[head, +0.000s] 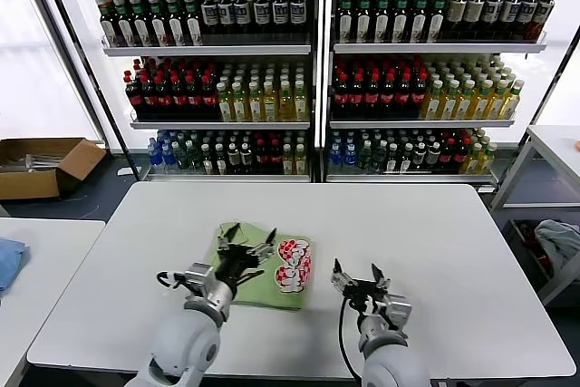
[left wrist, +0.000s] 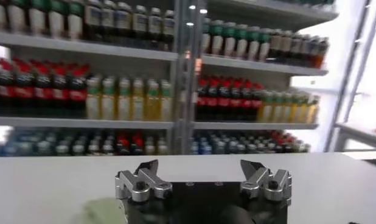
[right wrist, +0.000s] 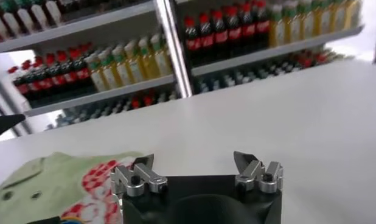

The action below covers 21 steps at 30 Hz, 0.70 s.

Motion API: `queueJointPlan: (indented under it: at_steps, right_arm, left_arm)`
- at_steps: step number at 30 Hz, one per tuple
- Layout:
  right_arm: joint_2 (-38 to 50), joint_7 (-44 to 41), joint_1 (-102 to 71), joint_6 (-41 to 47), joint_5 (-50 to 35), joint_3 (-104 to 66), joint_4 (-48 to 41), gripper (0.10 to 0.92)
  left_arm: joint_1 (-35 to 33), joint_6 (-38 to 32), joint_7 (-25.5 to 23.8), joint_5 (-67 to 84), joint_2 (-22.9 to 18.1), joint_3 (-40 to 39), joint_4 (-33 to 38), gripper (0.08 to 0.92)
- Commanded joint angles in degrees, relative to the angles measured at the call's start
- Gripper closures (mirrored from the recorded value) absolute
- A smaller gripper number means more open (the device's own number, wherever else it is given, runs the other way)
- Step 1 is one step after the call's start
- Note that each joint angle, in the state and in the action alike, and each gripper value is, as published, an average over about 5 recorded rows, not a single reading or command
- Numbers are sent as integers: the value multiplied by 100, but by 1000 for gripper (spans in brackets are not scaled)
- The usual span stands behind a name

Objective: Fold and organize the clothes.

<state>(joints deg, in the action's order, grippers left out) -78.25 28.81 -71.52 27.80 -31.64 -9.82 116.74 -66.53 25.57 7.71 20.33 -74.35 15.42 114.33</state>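
The clothes are a light green polo shirt [head: 263, 280], lying folded into a compact rectangle on the white table [head: 435, 242], with its red-and-white graphic [head: 294, 265] facing up at the right end. My left gripper [head: 251, 235] hovers over the shirt's left half, fingers spread open and empty. In the left wrist view the left gripper [left wrist: 199, 167] holds nothing, and a patch of the green shirt [left wrist: 100, 213] shows beneath it. My right gripper [head: 357, 271] stands open and empty just right of the shirt. The right wrist view shows the right gripper [right wrist: 193, 159] beside the shirt [right wrist: 48, 182].
Shelves of bottles [head: 308, 70] stand behind the table. A cardboard box [head: 41, 167] sits on the floor at the far left. A blue cloth [head: 7, 260] lies on a side table to the left. A pale cloth [head: 557, 244] lies at the far right.
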Motion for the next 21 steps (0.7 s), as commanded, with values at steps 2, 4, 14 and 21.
queueJointPlan:
  at_steps: [2, 4, 14, 21]
  right_arm:
    - [-24, 322, 1587, 525, -1477, 1036, -1112, 203]
    - [-91, 326, 1643, 523, -1469, 1052, -1206, 203]
    - [-360, 399, 1536, 510, -1294, 1025, -1500, 292]
    - [-389, 471, 1291, 498, -1217, 983, -1367, 320]
  left_arm:
    - [-369, 39, 108, -291, 362, 1265, 99, 177]
    - [-425, 31, 106, -270, 356, 1328, 88, 177]
    - [-517, 38, 126, -249, 273, 1417, 40, 177]
    - [-562, 38, 141, -199, 252, 1416, 42, 177]
